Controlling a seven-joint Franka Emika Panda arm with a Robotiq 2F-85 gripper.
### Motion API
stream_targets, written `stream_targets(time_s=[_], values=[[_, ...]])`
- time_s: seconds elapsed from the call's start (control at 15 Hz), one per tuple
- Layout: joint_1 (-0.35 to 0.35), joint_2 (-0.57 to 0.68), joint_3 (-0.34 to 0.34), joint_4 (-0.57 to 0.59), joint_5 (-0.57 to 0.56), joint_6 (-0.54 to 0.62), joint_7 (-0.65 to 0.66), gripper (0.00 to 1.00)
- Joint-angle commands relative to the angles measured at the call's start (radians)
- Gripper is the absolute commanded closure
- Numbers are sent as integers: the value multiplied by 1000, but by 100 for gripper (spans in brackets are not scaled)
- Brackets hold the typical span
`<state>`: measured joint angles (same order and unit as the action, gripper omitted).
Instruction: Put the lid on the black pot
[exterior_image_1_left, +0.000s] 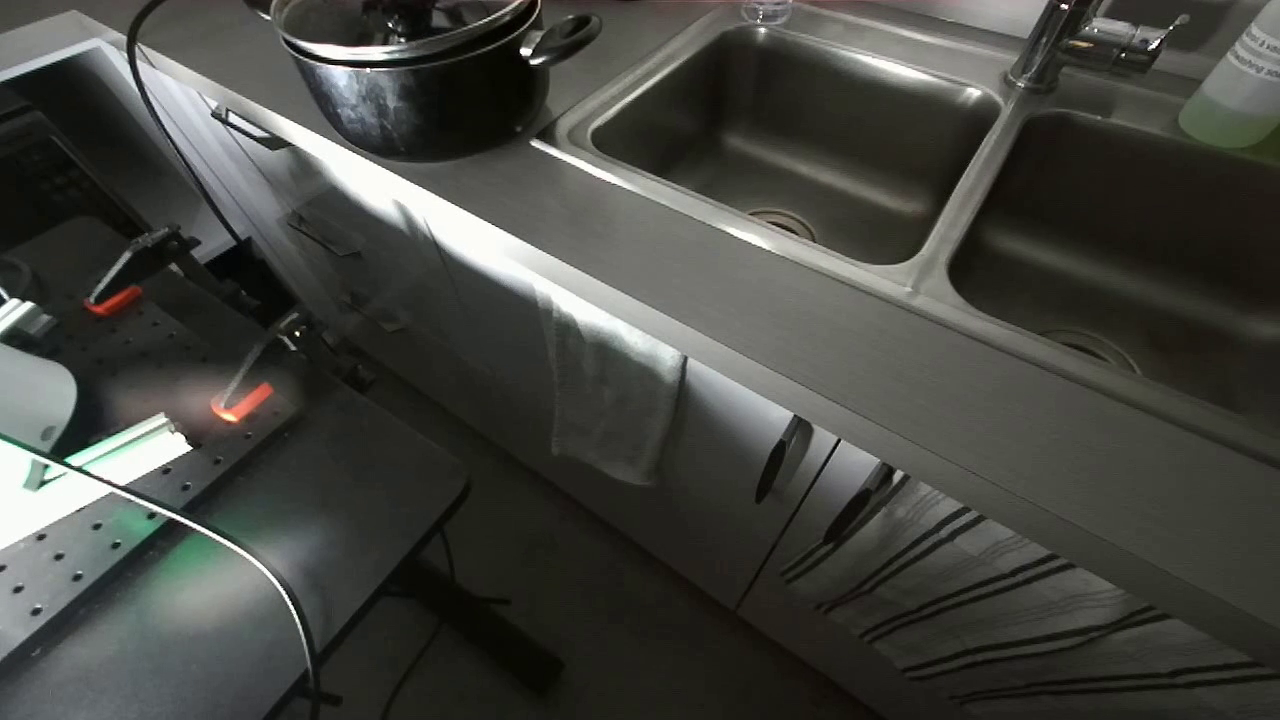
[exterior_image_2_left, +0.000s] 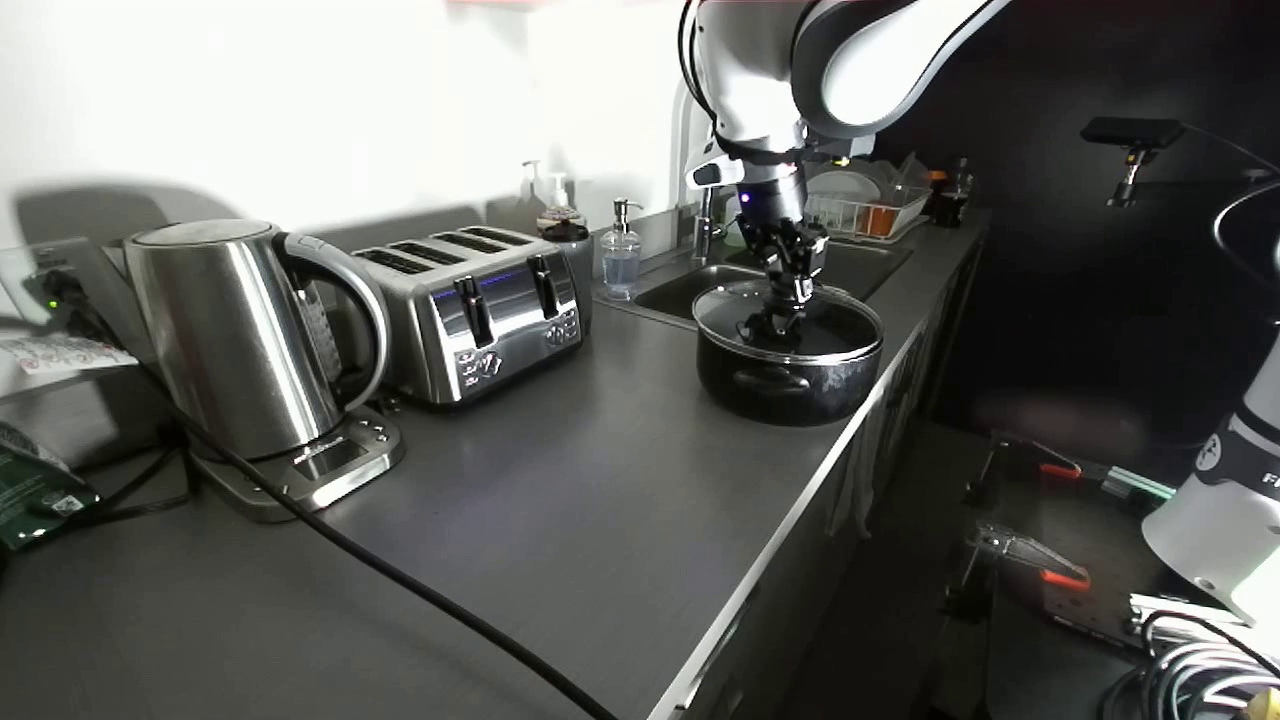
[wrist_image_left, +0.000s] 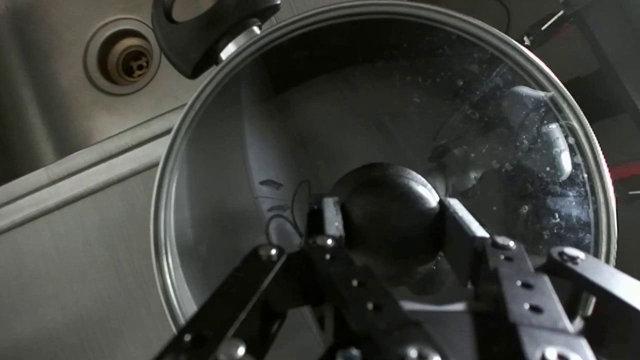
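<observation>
The black pot (exterior_image_1_left: 430, 105) stands on the counter beside the sink. It also shows in an exterior view (exterior_image_2_left: 840, 388), and its handle shows in the wrist view (wrist_image_left: 215, 37). The round glass lid (exterior_image_2_left: 838, 325) with a bright metal rim lies over the pot's opening; it also shows in an exterior view (exterior_image_1_left: 325, 25) and the wrist view (wrist_image_left: 360, 115). A dark gap shows between lid rim and pot rim at one side, so the lid sits slightly tilted or offset. My gripper (wrist_image_left: 387, 220) is shut on the lid's dark knob, fingers on both sides; it also shows from outside (exterior_image_2_left: 788, 315).
The steel sink (exterior_image_1_left: 800, 130) with its faucet (exterior_image_1_left: 1050, 45) lies beside the pot. A toaster (exterior_image_2_left: 500, 325), a kettle (exterior_image_2_left: 230, 330) and a soap dispenser (exterior_image_2_left: 621, 255) stand along the wall. A black cable (exterior_image_2_left: 420, 590) crosses the counter. The pot is near the counter's front edge (exterior_image_2_left: 760, 580).
</observation>
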<state>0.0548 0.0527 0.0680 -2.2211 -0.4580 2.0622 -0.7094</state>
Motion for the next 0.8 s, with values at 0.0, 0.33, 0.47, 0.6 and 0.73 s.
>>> stream_targets(time_s=[0.0, 0.33, 0.47, 0.6, 0.73], values=[[-3, -41, -2, -13, 29, -29, -31, 75], [-5, -33, -4, -10, 42, -38, -28, 75], [-8, -26, -5, -4, 47, -40, -23, 75], [-10, -17, -7, 4, 52, -41, -16, 75], [-12, -7, -9, 14, 56, -45, -11, 75]])
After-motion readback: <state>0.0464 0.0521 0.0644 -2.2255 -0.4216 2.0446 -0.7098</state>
